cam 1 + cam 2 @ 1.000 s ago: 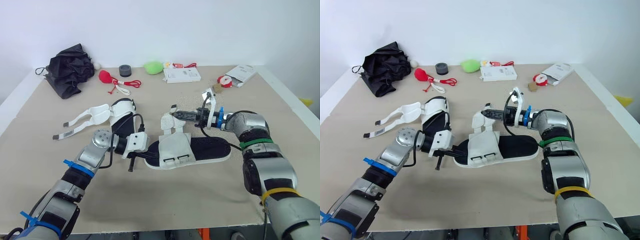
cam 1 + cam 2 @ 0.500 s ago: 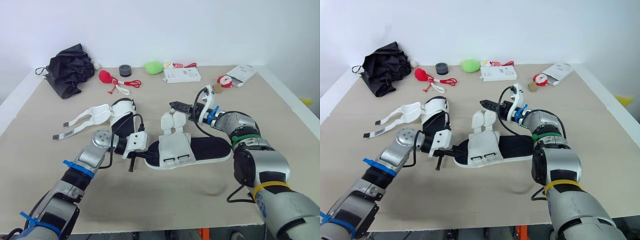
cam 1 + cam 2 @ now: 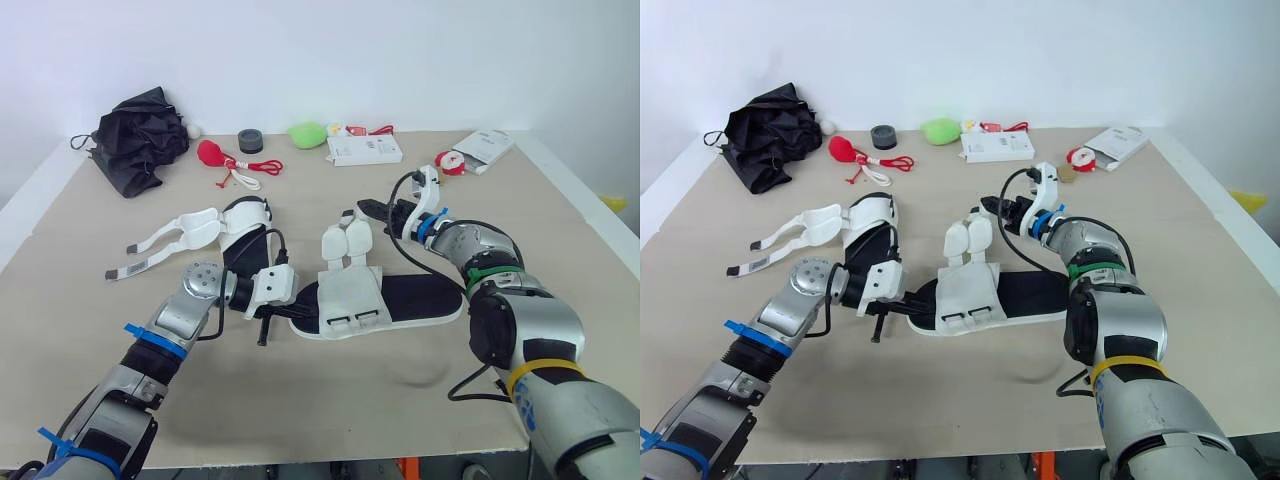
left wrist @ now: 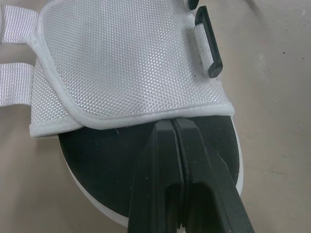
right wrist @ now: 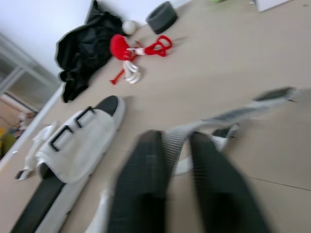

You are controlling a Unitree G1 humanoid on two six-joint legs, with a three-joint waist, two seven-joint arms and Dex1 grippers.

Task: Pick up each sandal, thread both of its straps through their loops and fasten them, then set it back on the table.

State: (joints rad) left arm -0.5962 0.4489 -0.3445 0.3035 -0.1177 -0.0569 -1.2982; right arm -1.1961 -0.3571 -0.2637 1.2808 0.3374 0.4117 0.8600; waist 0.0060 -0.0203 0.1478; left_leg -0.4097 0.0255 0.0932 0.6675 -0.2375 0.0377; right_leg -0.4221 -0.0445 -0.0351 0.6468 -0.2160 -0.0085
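Left fingers (image 4: 158,160): pressed flat together with no gap. The tips rest on the black sole of the near sandal (image 3: 405,297), just under the edge of its white upper, and appear to pin it to the table (image 3: 330,400).
Right fingers (image 5: 146,184): set narrow, with a strap (image 5: 228,115) running between them and its dark tip lying beyond. The wrist view is blurred, so the grip is probable, not confirmed.
Change: a second ago the right fingers reached in over the raised flaps (image 3: 347,240). They have since moved farther from the robot, and are now closing on the strap. The left fingers and the sandal sit where they did.
Meaning for the task: the strap is clear of the loop (image 4: 209,51), so threading is not yet done. The move reads as repositioning the fingers to grip the strap before feeding it in.
Near sandal: flat on the table between the two arms, with its upper open.
Second sandal (image 3: 240,228): on the table to the robot's left, just beyond the left arm. Its straps are splayed out and unfastened.
Edges: the table's right edge is well apart from the right arm. A white box (image 3: 363,150) and a black bundle (image 3: 140,135) line the far side.
Open room: there is bare table from the near sandal to the near edge, and more beyond the flaps.
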